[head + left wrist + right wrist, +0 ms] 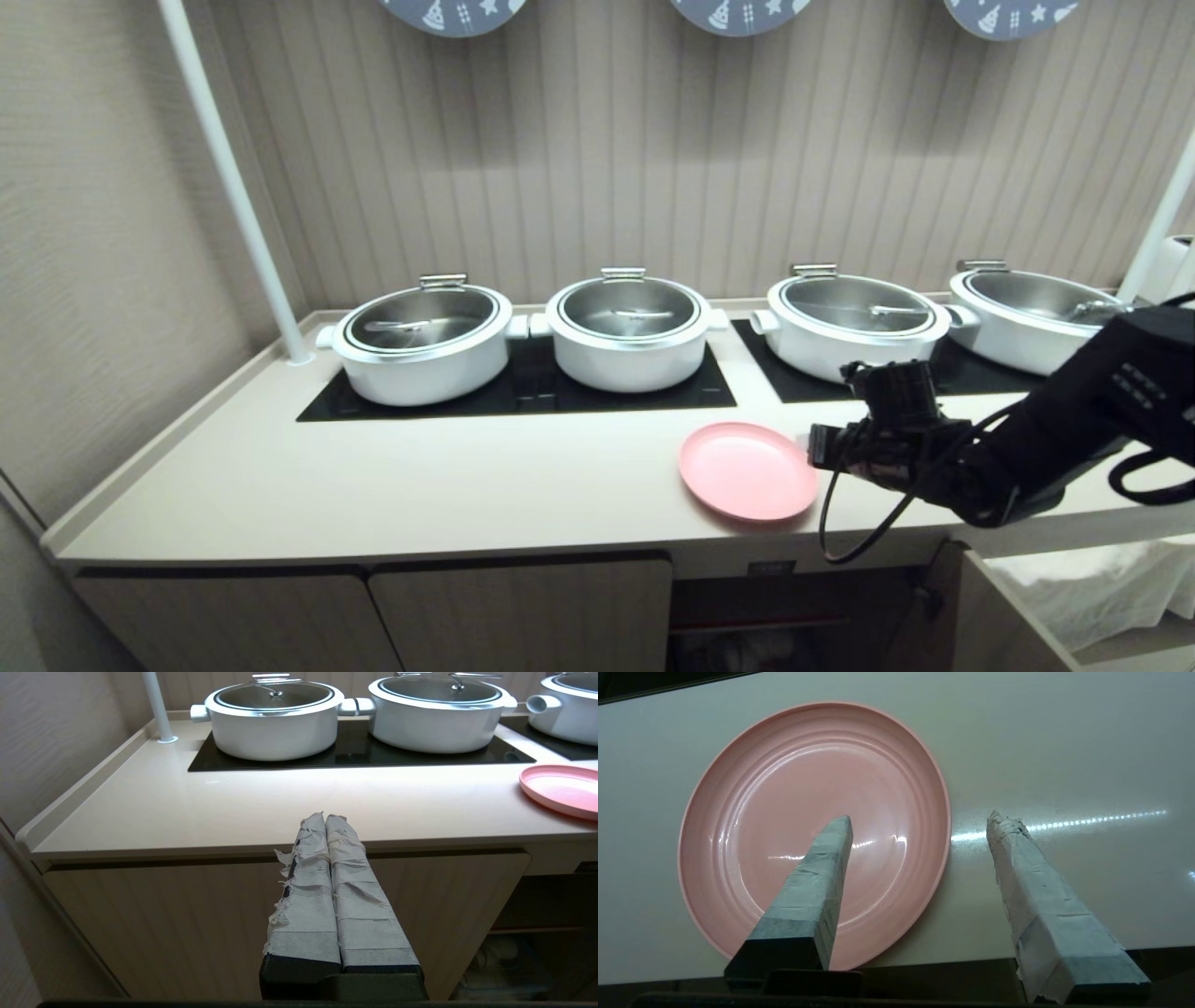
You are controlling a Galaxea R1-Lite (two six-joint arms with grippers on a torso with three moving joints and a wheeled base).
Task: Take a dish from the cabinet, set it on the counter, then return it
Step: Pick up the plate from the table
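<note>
Dish [747,469]: pink, round, shallow, lying flat on the counter [373,485] near its front edge, in front of the gap between the second and third pots. Nothing on it.
Right gripper [920,821]: over the dish's right edge, arm reaching in from the right. Taped fingers [817,877] spread apart; one hangs over the dish's inside, the other over bare counter just past the rim. The rim sits between them. No hold on the dish visible; whether a tip touches the surface cannot be told.
Left gripper [325,819]: off the counter, held in front of the lower doors, pointing toward the worktop. Taped fingers pressed together along their length, nothing between them.
Counter: pale cream, raised lip at back and left side, two black hob panels [523,387] set into it.
Pots: four white pots [422,345] with glass lids in a row on the hobs, well behind the dish.
Cabinet [794,607]: directly below the dish; opening stands dark, door [943,597] swung outward at the right. Small black label [771,567] on the strip above the opening. Contents too dim to make out.
Post: white pole [233,177] rising from the counter's back left corner.
</note>
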